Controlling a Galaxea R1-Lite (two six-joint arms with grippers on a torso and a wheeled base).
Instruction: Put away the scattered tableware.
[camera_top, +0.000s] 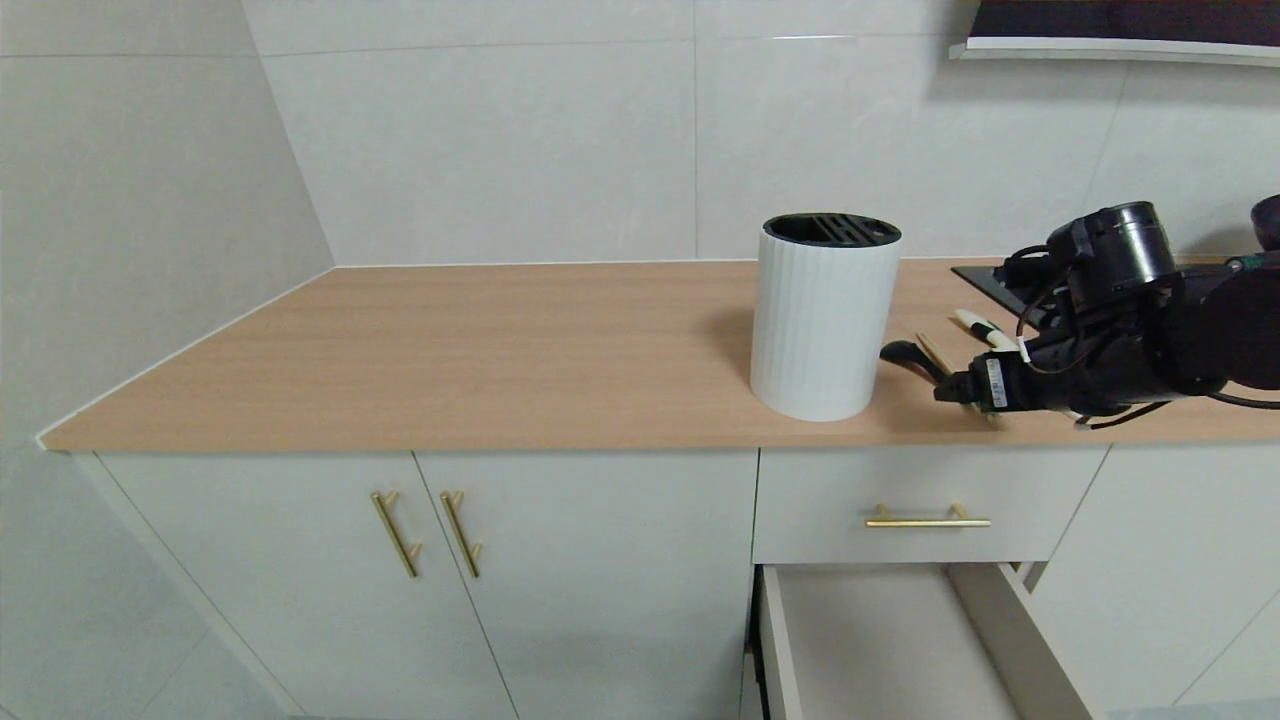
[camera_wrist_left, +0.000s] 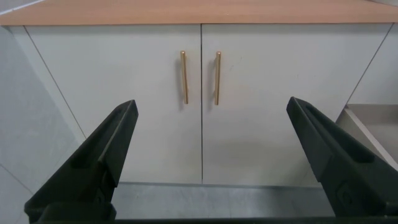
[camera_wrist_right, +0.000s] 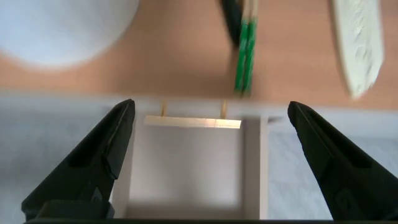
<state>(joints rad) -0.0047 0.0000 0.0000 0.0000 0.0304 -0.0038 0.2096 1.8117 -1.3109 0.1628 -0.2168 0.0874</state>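
open drawer (camera_top: 870, 630) sits nearest in the head view, below the countertop (camera_top: 500, 350) that carries the white holder (camera_top: 820, 320). left gripper (camera_wrist_left: 211, 102), fingers spread and empty, faces the cabinet doors (camera_wrist_left: 124, 93). right gripper (camera_wrist_right: 210, 104), also spread and empty, hangs over the counter edge just beside the holder. its wrist view adds green ends on the chopsticks (camera_wrist_right: 247, 56), which lie on the countertop between a white utensil (camera_wrist_right: 357, 50) and a black handle (camera_wrist_right: 231, 25).

Green-tipped chopsticks (camera_wrist_right: 247, 56), black utensil (camera_top: 903, 352), white utensil (camera_top: 978, 326) lie flat on countertop (camera_top: 500, 350) beside upright white holder (camera_top: 820, 320).
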